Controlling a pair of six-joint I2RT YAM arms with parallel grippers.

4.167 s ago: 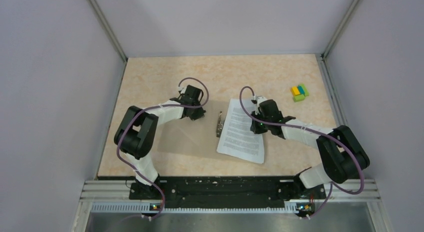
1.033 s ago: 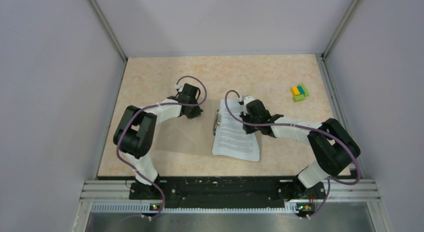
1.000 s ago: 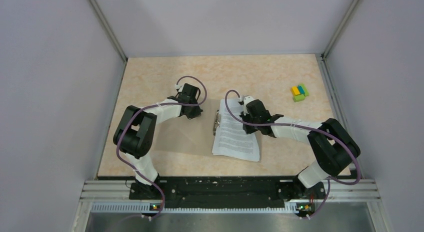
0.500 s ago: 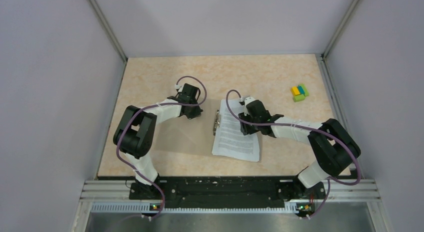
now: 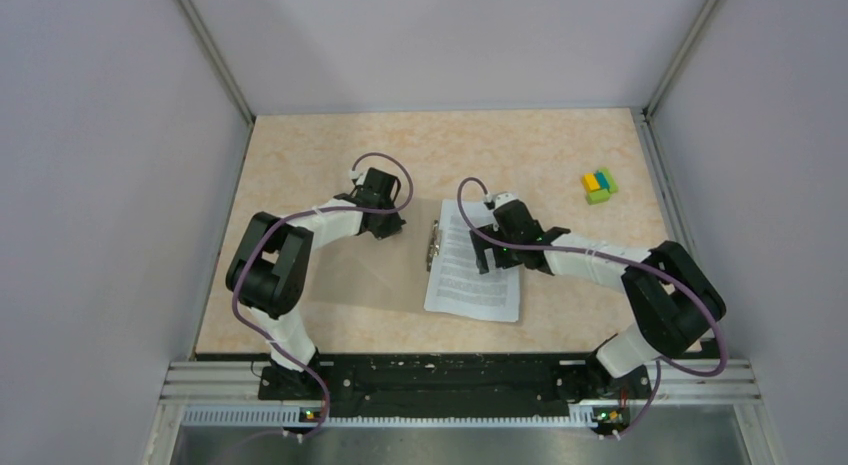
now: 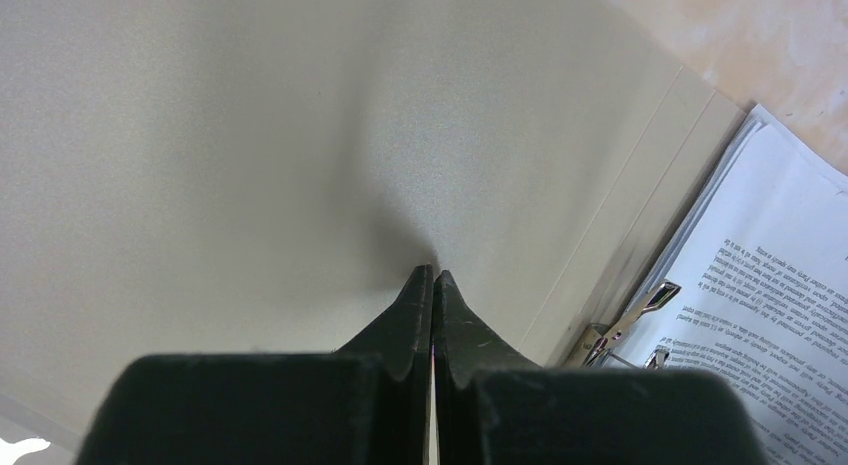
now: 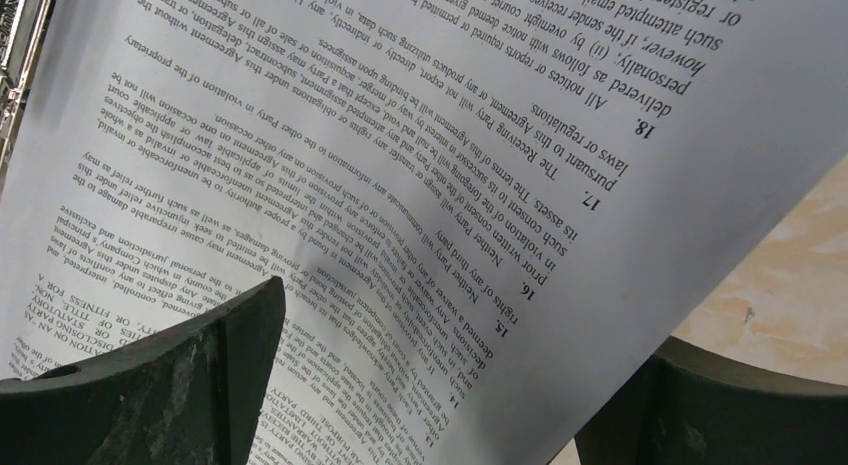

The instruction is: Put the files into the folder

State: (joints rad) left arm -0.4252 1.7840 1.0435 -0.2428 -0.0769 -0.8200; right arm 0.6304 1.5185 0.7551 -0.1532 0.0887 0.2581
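Top external view: my right claw (image 5: 487, 253) sits over the upper part of the sheets (image 5: 475, 285). My left claw (image 5: 388, 231) is down on the open folder (image 5: 370, 280), which lies flat on the surface (image 5: 520, 145).
Just changed: over the last few seconds the sheets have slid leftward under the right claw. Their left edge now lies just beside the metal clip (image 5: 437, 243), where there was a gap before.
Right claw: spread wide and gripping nothing. In its wrist view the sheets (image 7: 450, 135) lie below and between its fingers (image 7: 200, 375).
Left claw: pinched narrow with its tips together, pressing down on the folder (image 6: 250, 135) without clamping it. The clip (image 6: 630, 320) and sheets (image 6: 760, 265) are off to its right.
Meaning: I judge the drag finished and the paper lined up along the spine. Securing it and closing the folder are still to do.
Unclear: I cannot tell whether the paper edge is under the clip.
Aside: the coloured blocks (image 5: 599, 184) sit well to the right of the right claw.
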